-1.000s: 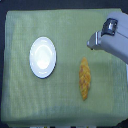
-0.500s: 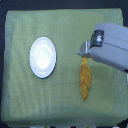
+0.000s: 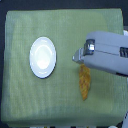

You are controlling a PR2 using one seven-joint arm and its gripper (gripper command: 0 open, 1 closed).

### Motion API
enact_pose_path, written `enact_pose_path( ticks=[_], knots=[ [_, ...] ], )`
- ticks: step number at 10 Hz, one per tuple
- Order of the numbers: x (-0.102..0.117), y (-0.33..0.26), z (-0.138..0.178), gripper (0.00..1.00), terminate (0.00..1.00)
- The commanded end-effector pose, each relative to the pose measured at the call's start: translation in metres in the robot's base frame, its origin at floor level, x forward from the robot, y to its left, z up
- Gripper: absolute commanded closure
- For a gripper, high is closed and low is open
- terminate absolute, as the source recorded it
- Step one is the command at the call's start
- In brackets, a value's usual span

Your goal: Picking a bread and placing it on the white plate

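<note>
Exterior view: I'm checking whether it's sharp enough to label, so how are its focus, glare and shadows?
Exterior view: soft and blocky throughout; the white plate is bright, its surface detail washed out; the bread keeps little texture; the gripper has blurred edges, jaw state unreadable; no strong shadows on the green cloth.

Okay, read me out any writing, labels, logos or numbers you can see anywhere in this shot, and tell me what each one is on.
No text can be read in the exterior view.
The white plate: plain, no mark.
The bread: no label.
The green cloth: woven texture only, no print.
The gripper and the arm: small dark spots on the casing, too blurred to tell whether any is lettering.
</note>
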Motion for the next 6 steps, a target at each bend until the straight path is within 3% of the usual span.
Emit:
enact_pose_path(
  ticks=[1,6],
  knots=[
    [-0.005,0.010,-0.041,0.00,0.00],
    [-0.036,-0.007,-0.053,0.00,0.00]
  ],
)
